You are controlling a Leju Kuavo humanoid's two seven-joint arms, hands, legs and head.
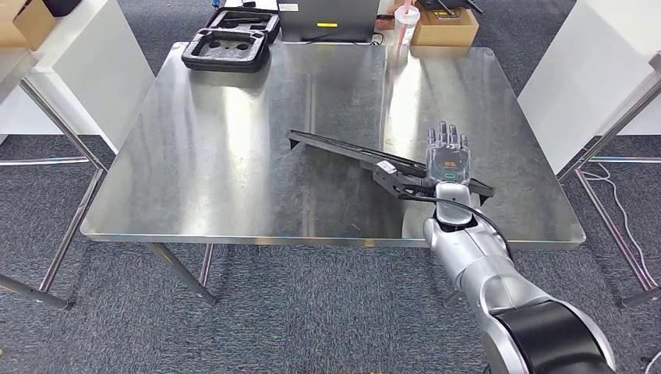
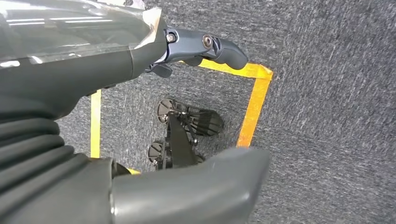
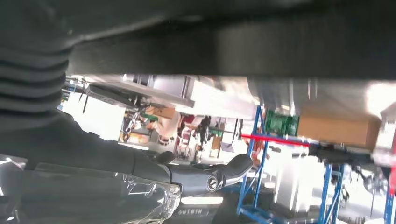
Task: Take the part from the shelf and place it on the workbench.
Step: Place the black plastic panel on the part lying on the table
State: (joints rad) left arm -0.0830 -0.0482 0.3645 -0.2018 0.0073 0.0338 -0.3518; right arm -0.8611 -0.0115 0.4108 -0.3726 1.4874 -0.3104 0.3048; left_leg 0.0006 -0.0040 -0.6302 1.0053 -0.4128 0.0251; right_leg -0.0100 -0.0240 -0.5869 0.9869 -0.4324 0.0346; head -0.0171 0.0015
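Right hand (image 1: 447, 160) over near right part of steel workbench (image 1: 234, 156), fingers extended flat above long black part (image 1: 366, 161); grasp underneath not visible, cannot tell. Part lies diagonally on bench. Left hand (image 2: 205, 46) hangs over carpet, holding nothing, fingers apart.

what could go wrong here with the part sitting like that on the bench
The long black part lies diagonally on the workbench with its near end under the right hand, close to the front edge. Lifting the hand carelessly could drag or swing that end off the edge. Whether the fingers have let go cannot be told.
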